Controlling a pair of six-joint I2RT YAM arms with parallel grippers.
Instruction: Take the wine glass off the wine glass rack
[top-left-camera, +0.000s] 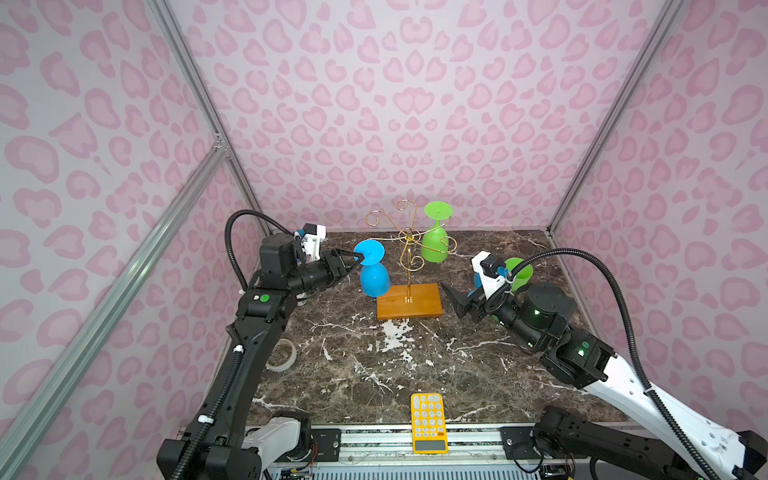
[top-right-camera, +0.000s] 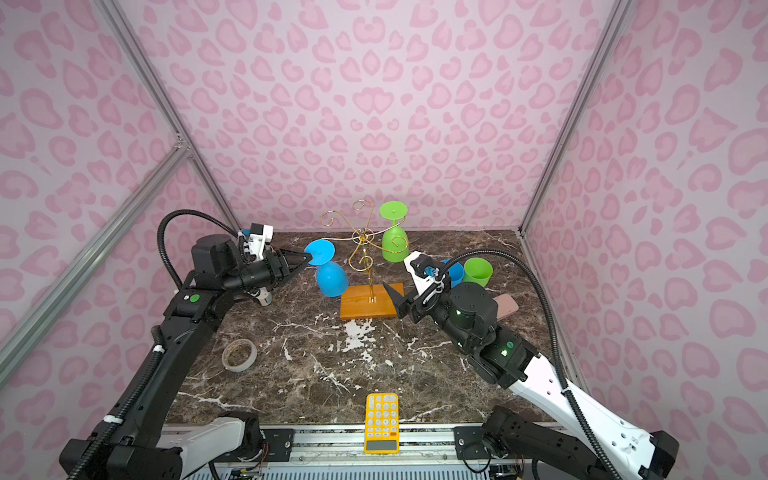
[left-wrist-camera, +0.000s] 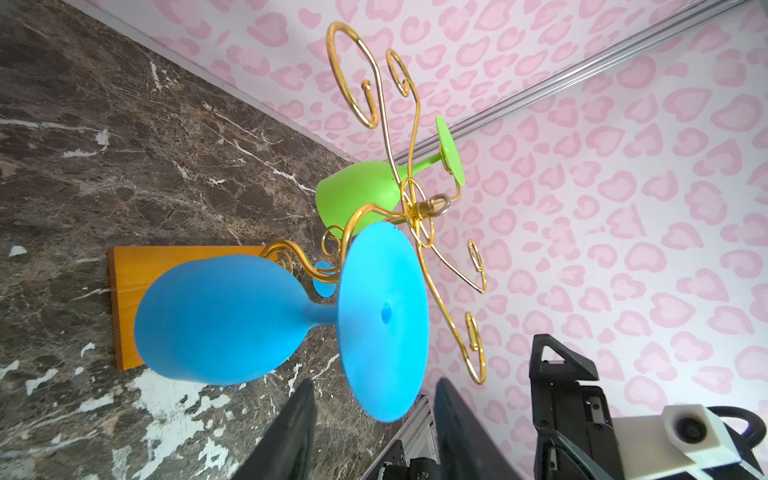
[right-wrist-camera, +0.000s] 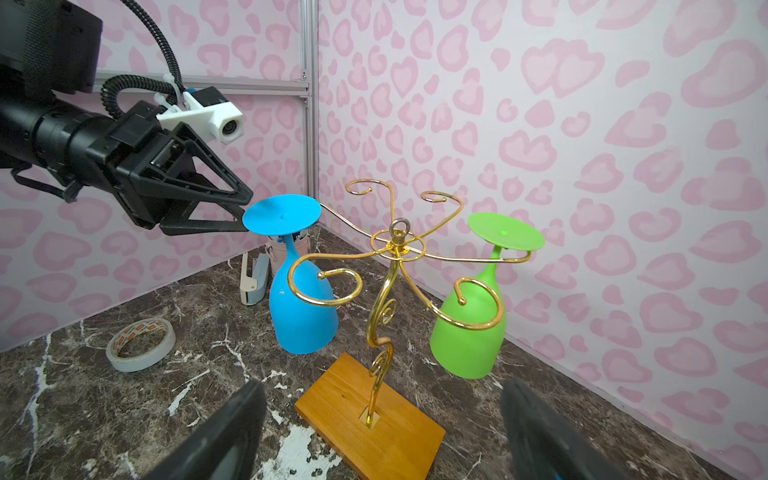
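Left pincer (right-wrist-camera: 245, 211) is straddling the foot of the blue wine glass (right-wrist-camera: 301, 307), half-wide, not gripping; right pincer (right-wrist-camera: 382, 386) is gaping wide

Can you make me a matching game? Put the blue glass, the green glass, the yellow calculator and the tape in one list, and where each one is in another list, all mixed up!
Things:
1. blue wine glass
2. green wine glass
3. yellow calculator
4. roll of tape

Places:
A. lies flat on the table beside the left arm
B. hangs upside down on the wine glass rack, its foot between the fingers of the left gripper
C. hangs upside down on the rack's back side, no gripper at it
D. lies at the table's front edge

Pairs: 1-B, 2-C, 3-D, 4-A
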